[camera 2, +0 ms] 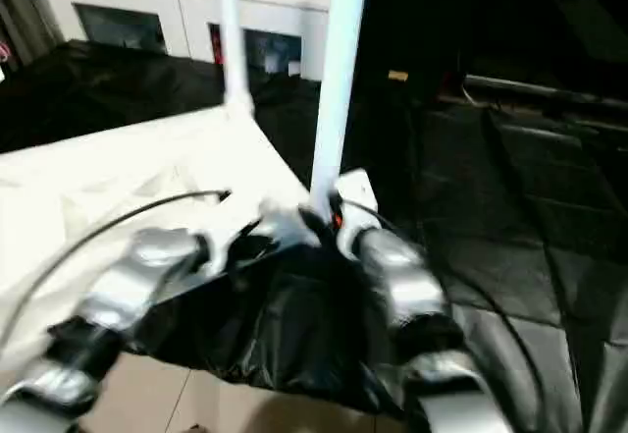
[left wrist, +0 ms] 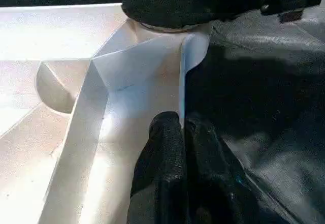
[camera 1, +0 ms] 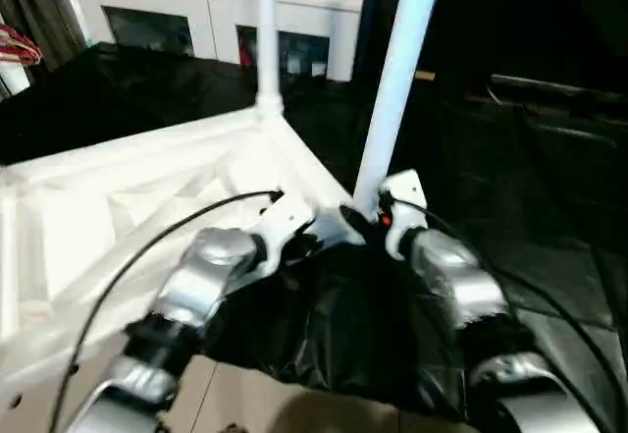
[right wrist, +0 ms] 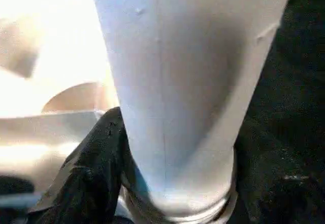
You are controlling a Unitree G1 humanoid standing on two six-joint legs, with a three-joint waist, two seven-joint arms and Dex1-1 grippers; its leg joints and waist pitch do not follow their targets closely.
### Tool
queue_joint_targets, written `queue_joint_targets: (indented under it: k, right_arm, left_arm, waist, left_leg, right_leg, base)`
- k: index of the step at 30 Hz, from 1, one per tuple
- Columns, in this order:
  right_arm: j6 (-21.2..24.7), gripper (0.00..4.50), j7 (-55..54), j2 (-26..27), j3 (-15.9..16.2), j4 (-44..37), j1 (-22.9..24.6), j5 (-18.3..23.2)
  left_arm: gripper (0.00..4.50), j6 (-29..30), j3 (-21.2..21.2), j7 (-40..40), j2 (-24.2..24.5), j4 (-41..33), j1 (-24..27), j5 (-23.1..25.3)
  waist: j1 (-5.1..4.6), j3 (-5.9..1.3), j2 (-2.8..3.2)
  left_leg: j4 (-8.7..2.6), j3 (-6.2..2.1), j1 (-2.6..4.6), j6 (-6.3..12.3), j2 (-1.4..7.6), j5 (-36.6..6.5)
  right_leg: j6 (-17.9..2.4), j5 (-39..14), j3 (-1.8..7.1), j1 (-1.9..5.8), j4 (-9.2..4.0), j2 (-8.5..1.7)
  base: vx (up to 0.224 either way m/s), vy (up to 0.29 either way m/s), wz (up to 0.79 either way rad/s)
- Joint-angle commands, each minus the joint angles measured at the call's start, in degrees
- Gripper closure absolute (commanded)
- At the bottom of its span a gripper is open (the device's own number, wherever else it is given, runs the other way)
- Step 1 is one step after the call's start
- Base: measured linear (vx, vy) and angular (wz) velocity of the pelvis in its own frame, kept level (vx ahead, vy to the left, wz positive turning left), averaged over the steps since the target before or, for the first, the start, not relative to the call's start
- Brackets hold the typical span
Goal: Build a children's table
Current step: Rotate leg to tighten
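Tabletop (camera 1: 118, 207) lies upside down, ribbed underside up, on black sheeting (camera 1: 324, 335) that covers the floor. Its near corner points to the right, with one edge running from it to the left and toward the robot, and a shorter one to the far side.

Two white tube legs stand upright in corner sockets, long axes close to vertical. The near leg (camera 1: 397, 80) rises from the near corner and leans slightly to the right at the top. The far leg (camera 1: 265, 30) stands at the far corner, in front of a white glass-doored cabinet (camera 1: 211, 16).

Open room: dark sheeted floor to the right of the tabletop and beyond the near corner. The cabinet closes off the far side.

Left gripper (left wrist: 182, 132) is closed, its two black fingers pressed together on the thin upright rim wall at the near corner. Right gripper (camera 1: 368, 219) sits at the foot of the near leg, its fingers set around the tube just above the socket collar.
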Motion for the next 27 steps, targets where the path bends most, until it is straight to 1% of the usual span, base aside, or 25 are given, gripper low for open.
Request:
queue_joint_targets:
  k: [1,2,3,4,5,6,8,11,12,13,14,15,16,18,19,22,23,24,25,26,27]
  right_arm:
    - [-0.40,1.87,1.34,4.21,3.07,3.09,0.29,-0.58]
    - [-0.87,1.87,1.60,4.36,2.80,3.21,0.09,-0.41]
    - [-1.91,1.31,2.23,4.71,2.11,3.48,-0.37,0.00]
    - [-2.24,1.17,3.05,4.53,1.83,3.07,-0.36,0.33]
    - [-2.30,1.17,3.46,4.42,1.83,2.90,-0.32,0.47]
    - [-2.43,1.11,4.30,4.18,1.83,2.54,-0.23,0.76]
    - [-3.62,0.80,6.86,2.23,3.17,1.35,0.28,0.38]
    - [-3.82,0.61,11.16,-0.43,3.12,-0.79,1.09,1.39]
    - [-3.56,0.61,12.71,-1.39,3.08,-1.81,1.35,1.82]
    - [-3.42,0.45,13.79,-2.02,2.99,-2.42,1.50,2.06]
    - [-2.96,0.33,15.36,-3.21,2.88,-3.63,1.73,2.47]
    - [-2.65,0.22,16.36,-4.00,2.81,-4.42,1.88,2.74]
    - [-2.20,0.13,17.53,-5.13,2.69,-5.01,1.87,2.90]
    - [-1.72,0.06,19.74,-7.33,2.61,-5.73,1.73,2.78]
    - [-1.33,0.06,21.30,-8.37,2.60,-6.11,1.68,2.88]
    - [-0.44,0.06,25.04,-11.02,2.82,-6.98,1.56,3.15]
    - [-0.41,0.06,26.15,-11.97,3.03,-7.36,1.58,3.07]
    - [-0.39,0.06,27.02,-12.71,3.22,-7.69,1.63,3.00]
    - [0.07,0.06,29.76,-14.79,3.77,-8.44,1.78,2.83]
    - [0.07,0.06,29.76,-14.79,3.77,-8.44,1.78,2.83]
    - [-0.07,0.06,31.34,-16.05,4.32,-9.01,2.03,2.54]
  left_arm:
    - [4.50,-2.24,0.21,3.15,-3.08,-1.56,-3.68,-0.59]
    - [4.50,-2.42,0.05,2.96,-3.08,-1.58,-3.63,-0.58]
    - [4.50,-2.82,-0.32,2.49,-3.08,-1.65,-3.49,-0.53]
    - [4.50,-3.09,-0.50,1.71,-2.73,-2.12,-3.10,-0.66]
    - [4.50,-3.15,-0.53,1.53,-2.60,-2.26,-2.97,-0.70]
    - [4.50,-3.27,-0.58,1.14,-2.32,-2.56,-2.69,-0.80]
    - [4.50,-3.66,-0.34,0.15,-1.15,-3.54,-1.61,-1.10]
    - [4.50,-3.98,0.18,-0.86,0.12,-4.52,-0.52,-1.38]
    - [4.50,-4.23,0.30,-1.42,0.59,-4.85,-0.21,-1.57]
    - [4.50,-4.41,0.37,-1.80,0.92,-5.08,0.00,-1.71]
    - [4.50,-4.45,0.53,-2.37,1.45,-5.54,0.35,-1.96]
    - [4.50,-4.45,0.64,-2.73,1.79,-5.84,0.58,-2.13]
    - [4.50,-4.66,0.67,-3.46,2.28,-6.25,0.88,-2.38]
    - [4.50,-5.28,0.68,-4.87,3.27,-7.11,1.51,-2.83]
    - [4.50,-5.54,0.67,-5.66,3.73,-7.50,1.80,-3.12]
    - [4.50,-6.23,0.46,-7.74,4.97,-8.48,2.52,-3.63]
    - [4.50,-6.17,0.49,-8.33,5.37,-8.96,2.83,-3.84]
    - [4.50,-6.08,0.54,-8.77,5.68,-9.35,3.09,-4.02]
    - [4.50,-6.77,0.38,-11.11,6.89,-10.62,3.88,-5.01]
    - [4.50,-6.77,0.38,-11.11,6.89,-10.62,3.88,-5.01]
    - [4.50,-7.09,0.19,-12.67,7.69,-11.52,4.41,-5.85]
  waist:
    - [-0.13,-4.42,0.04]
    - [-0.13,-4.45,0.06]
    - [-0.17,-4.44,0.11]
    - [-0.26,-4.33,0.01]
    - [-0.26,-4.29,0.05]
    - [-0.29,-4.31,0.00]
    - [-0.24,-4.27,-0.01]
    - [-0.22,-4.28,-0.20]
    - [-0.15,-4.33,-0.15]
    - [-0.22,-4.34,-0.19]
    - [-0.18,-4.27,-0.20]
    - [-0.10,-4.30,-0.26]
    - [-0.17,-4.22,-0.25]
    - [-0.23,-4.24,-0.20]
    - [-0.24,-4.20,-0.18]
    - [-0.13,-4.18,-0.26]
    - [-0.04,-4.23,-0.05]
    - [-0.01,-4.23,-0.09]
    - [0.02,-4.24,-0.12]
    - [0.05,-4.22,-0.14]
    - [0.04,-4.20,-0.20]
  left_leg:
    - [-3.61,-1.35,0.53,1.71,3.81,-7.85]
    - [-3.59,-1.34,0.52,1.82,3.82,-7.66]
    - [-3.66,-1.41,0.48,1.99,3.93,-7.56]
    - [-3.71,-1.43,0.47,2.06,3.97,-7.80]
    - [-3.72,-1.42,0.49,2.07,3.97,-8.01]
    - [-3.69,-1.41,0.40,2.22,3.90,-8.17]
    - [-3.70,-1.41,0.45,2.38,3.93,-8.35]
    - [-3.61,-1.34,0.22,3.30,3.90,-7.24]
    - [-3.57,-1.37,0.26,3.43,3.95,-7.02]
    - [-3.53,-1.31,0.19,3.85,3.91,-6.54]
    - [-3.54,-1.29,0.19,4.01,3.87,-6.55]
    - [-3.47,-1.30,0.14,4.22,3.83,-6.48]
    - [-3.47,-1.27,0.09,4.40,3.79,-6.68]
    - [-3.49,-1.36,0.05,4.28,3.80,-6.78]
    - [-3.47,-1.34,0.17,4.27,3.83,-7.20]
    - [-3.42,-1.30,0.13,4.56,3.79,-6.76]
    - [-3.39,-1.31,0.17,4.54,3.85,-6.91]
    - [-3.38,-1.27,0.21,4.54,3.87,-6.84]
    - [-3.39,-1.32,0.17,4.46,3.84,-6.83]
    - [-3.37,-1.31,0.17,4.56,3.75,-7.02]
    - [-3.34,-1.27,0.09,4.69,3.74,-6.92]
  right_leg:
    - [-7.43,-14.20,4.79,2.90,-4.44,-6.86]
    - [-7.44,-13.87,4.83,2.87,-4.35,-6.82]
    - [-7.51,-13.44,4.79,2.86,-4.26,-6.78]
    - [-7.61,-13.40,4.78,2.87,-4.26,-6.75]
    - [-7.62,-13.62,4.79,2.82,-4.28,-6.72]
    - [-7.58,-13.78,4.81,2.94,-4.29,-6.79]
    - [-7.44,-14.32,4.79,2.94,-4.38,-6.83]
    - [-7.60,-12.99,4.83,3.09,-4.16,-6.74]
    - [-7.73,-12.64,4.81,3.08,-4.09,-6.76]
    - [-7.98,-11.92,4.82,3.04,-3.99,-6.64]
    - [-8.00,-12.13,4.79,3.03,-4.08,-6.65]
    - [-7.87,-12.35,4.78,3.18,-4.07,-6.66]
    - [-7.68,-13.13,4.74,3.03,-4.21,-6.63]
    - [-7.26,-14.09,4.65,3.11,-4.27,-6.56]
    - [-7.24,-14.72,4.65,3.02,-4.42,-6.56]
    - [-7.39,-14.37,4.68,2.98,-4.38,-6.45]
    - [-7.47,-14.34,4.67,3.01,-4.39,-6.48]
    - [-7.51,-14.26,4.69,2.95,-4.39,-6.48]
    - [-7.68,-14.22,4.65,2.99,-4.32,-6.45]
    - [-7.68,-14.45,4.58,3.03,-4.36,-6.42]
    - [-7.71,-14.36,4.64,3.03,-4.34,-6.42]
  base:
    - [0.000,0.000,0.00]
    - [0.000,0.000,0.00]
    - [0.000,0.000,0.00]
    - [0.000,0.000,0.00]
    - [0.000,0.000,0.00]
    - [0.000,0.000,0.00]
    - [0.000,0.000,0.00]
    - [0.000,0.000,0.00]
    - [0.000,0.000,0.00]
    - [0.000,0.000,0.00]
    - [0.000,0.000,0.00]
    - [0.000,0.000,0.00]
    - [0.000,0.000,0.00]
    - [0.000,0.000,0.00]
    - [0.000,0.000,0.00]
    - [0.000,0.000,0.00]
    - [0.000,0.000,0.00]
    - [0.000,0.000,0.00]
    - [0.000,0.000,0.00]
    - [0.000,0.000,0.00]
    - [0.000,0.000,0.00]
